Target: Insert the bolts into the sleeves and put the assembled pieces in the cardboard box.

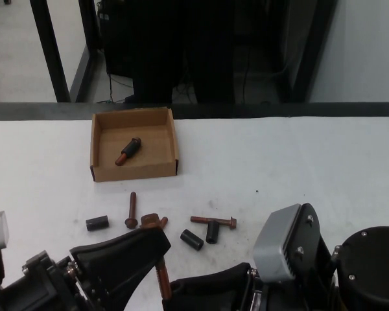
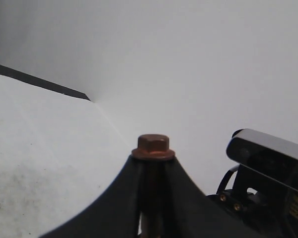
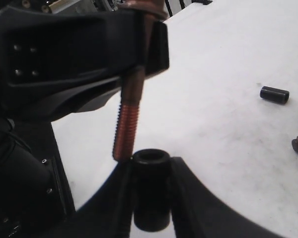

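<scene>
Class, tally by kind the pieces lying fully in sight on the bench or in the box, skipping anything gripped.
Black sleeves: 3
Copper bolts: 2
Assembled pieces in the cardboard box: 1
Total: 6
A copper bit by the left gripper is too hidden to count.

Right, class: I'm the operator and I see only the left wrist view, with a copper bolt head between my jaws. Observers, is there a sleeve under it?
Observer: Yes. The right arm's jaws hold a black sleeve, its open end facing the threaded end of your bolt.
Operator: Is the tip in the bore?
Observer: No. The threaded tip sits at the rim's outer edge, beside the opening.
Operator: Is anything in the box?
Observer: One assembled piece lies in the cardboard box.
</scene>
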Available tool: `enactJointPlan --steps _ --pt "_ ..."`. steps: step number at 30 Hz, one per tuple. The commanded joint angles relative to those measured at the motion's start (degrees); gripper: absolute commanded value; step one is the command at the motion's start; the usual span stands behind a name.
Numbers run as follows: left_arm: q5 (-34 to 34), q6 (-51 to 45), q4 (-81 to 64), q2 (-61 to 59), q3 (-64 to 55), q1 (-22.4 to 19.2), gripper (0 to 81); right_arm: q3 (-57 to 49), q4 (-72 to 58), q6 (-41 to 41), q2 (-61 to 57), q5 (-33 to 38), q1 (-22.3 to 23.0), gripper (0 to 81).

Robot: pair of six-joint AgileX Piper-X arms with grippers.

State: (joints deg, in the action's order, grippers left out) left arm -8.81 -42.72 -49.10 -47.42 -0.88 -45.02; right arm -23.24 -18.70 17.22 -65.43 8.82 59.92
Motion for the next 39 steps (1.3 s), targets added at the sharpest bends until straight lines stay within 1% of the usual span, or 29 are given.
enactJointPlan --steps 1,7,29,39 --pt "1.1 -1.0 -1.4 -0.1 -0.4 -0.2 0.8 -0.7 -1.7 0.8 0.7 0.5 -0.1 0.2" --pt "1.3 -0.9 -2.6 -0.1 -0.4 -0.2 0.8 -0.7 -1.7 0.8 0.7 2.1 -0.1 0.2" --pt "0.6 -2.0 -2.2 -0.1 -0.4 -0.2 0.8 -0.8 -3.6 0.8 0.7 1.4 -0.1 0.2" --pt "-1.2 -2.0 0.1 -0.1 -0.4 -0.3 0.8 -0.8 -6.5 0.8 0.7 0.9 -0.1 0.2"
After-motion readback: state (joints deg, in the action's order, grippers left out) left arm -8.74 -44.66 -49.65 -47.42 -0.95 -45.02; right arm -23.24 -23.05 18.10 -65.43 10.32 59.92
